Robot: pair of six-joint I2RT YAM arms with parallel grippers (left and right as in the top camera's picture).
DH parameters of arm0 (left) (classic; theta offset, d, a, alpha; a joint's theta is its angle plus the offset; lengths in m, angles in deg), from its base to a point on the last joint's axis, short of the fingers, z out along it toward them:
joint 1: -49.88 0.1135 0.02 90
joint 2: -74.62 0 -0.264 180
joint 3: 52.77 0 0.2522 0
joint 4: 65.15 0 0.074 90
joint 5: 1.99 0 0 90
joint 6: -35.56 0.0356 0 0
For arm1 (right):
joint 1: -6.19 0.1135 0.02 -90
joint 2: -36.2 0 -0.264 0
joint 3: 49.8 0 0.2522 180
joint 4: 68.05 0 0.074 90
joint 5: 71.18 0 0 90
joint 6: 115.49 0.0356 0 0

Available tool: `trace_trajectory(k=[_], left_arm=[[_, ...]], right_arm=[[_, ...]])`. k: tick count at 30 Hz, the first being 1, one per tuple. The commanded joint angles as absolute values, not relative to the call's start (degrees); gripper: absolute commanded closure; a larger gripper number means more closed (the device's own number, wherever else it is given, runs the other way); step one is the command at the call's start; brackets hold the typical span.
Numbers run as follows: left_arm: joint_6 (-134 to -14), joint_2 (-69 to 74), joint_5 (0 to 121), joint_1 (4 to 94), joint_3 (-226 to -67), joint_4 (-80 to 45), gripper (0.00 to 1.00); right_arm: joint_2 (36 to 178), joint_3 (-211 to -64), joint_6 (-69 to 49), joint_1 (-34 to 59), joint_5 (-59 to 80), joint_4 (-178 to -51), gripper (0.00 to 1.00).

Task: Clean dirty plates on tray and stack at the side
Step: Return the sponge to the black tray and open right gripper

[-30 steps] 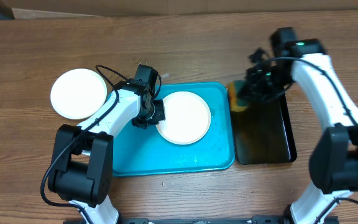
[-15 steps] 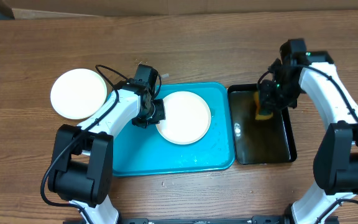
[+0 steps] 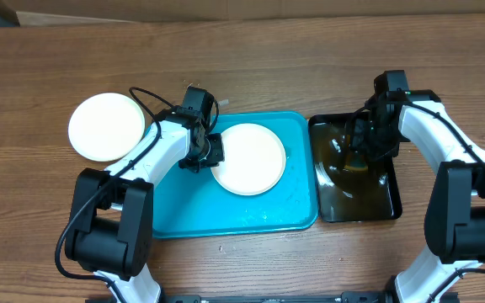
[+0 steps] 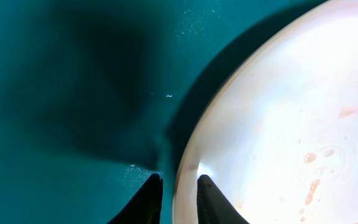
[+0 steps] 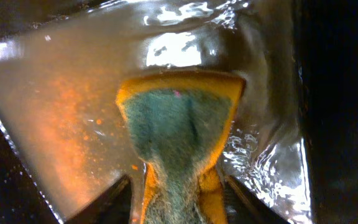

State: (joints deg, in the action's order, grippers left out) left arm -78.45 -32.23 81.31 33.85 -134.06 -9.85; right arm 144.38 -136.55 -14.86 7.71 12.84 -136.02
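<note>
A white plate (image 3: 255, 160), smeared orange, is set on the tray (image 3: 226, 220). Its left rim is straddled by the narrow left claw (image 4: 178, 180); a grip cannot be told. A second plate (image 3: 106, 126) is laid on the bench (image 3: 268, 50), left of the tray. The right claw (image 5: 178, 190) is spread around the sponge (image 5: 176, 118) in the tub (image 3: 379, 206).
</note>
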Motion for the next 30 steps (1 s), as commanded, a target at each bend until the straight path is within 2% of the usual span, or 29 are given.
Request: trace_trajectory(k=[1,3,5,12,14,15,16,17,19,20,21,22,23,24,26,30], left_arm=[[-78.85,-32.9,80.96,33.72,-134.54,-9.9,0.78],[-78.85,-32.9,80.96,33.72,-134.54,-9.9,0.77],[-78.85,-32.9,80.96,33.72,-134.54,-9.92,0.78],[-78.87,-32.9,80.94,33.72,-134.54,-9.87,0.78],[-78.85,-32.9,80.99,33.72,-134.54,-9.81,0.78],[-78.85,-32.9,81.01,33.72,-134.54,-9.76,0.78],[-78.85,-32.9,81.01,33.72,-134.54,-9.72,0.78],[-78.85,-32.9,81.01,33.72,-134.54,-9.7,0.78],[-78.85,-32.9,81.01,33.72,-134.54,-9.7,0.78],[-78.85,-32.9,81.01,33.72,-134.54,-9.7,0.78],[-78.85,-32.9,81.01,33.72,-134.54,-9.72,0.78],[-78.85,-32.9,81.01,33.72,-134.54,-9.72,0.78],[-78.85,-32.9,81.01,33.72,-134.54,-9.72,0.77],[-78.85,-32.9,81.01,33.72,-134.54,-9.72,0.77],[-78.85,-32.9,81.01,33.72,-134.54,-9.7,0.76],[-78.87,-32.9,80.99,33.72,-134.54,-9.72,0.76]], right_arm=[[143.62,-138.78,-14.81,7.67,13.23,-137.14,0.38],[143.62,-138.74,-15.07,7.67,13.26,-137.88,0.28],[143.62,-138.04,-15.05,7.67,14.87,-137.64,0.26],[143.64,-133.05,-14.99,7.67,16.64,-128.88,0.32],[143.64,-132.16,-14.99,7.67,16.62,-126.95,0.37],[143.64,-132.14,-14.96,7.67,16.6,-126.86,0.46],[143.64,-132.14,-14.96,7.67,16.58,-126.84,0.64],[143.64,-132.18,-14.99,7.67,16.49,-126.8,0.74],[143.64,-132.22,-14.99,7.67,16.14,-126.3,0.75],[143.62,-132.33,-14.96,7.67,16.14,-126.21,0.65],[143.62,-132.64,-14.96,7.67,16.16,-126.25,0.37],[143.62,-132.94,-14.96,7.67,16.16,-126.36,0.19],[143.62,-133.51,-14.96,7.67,16.19,-126.8,0.1],[143.62,-134.26,-14.96,7.67,16.19,-127.7,0.05],[143.62,-136.27,-14.96,7.67,16.19,-132.04,0.06],[143.62,-137.49,-14.75,7.67,16.19,-138.95,0.11]])
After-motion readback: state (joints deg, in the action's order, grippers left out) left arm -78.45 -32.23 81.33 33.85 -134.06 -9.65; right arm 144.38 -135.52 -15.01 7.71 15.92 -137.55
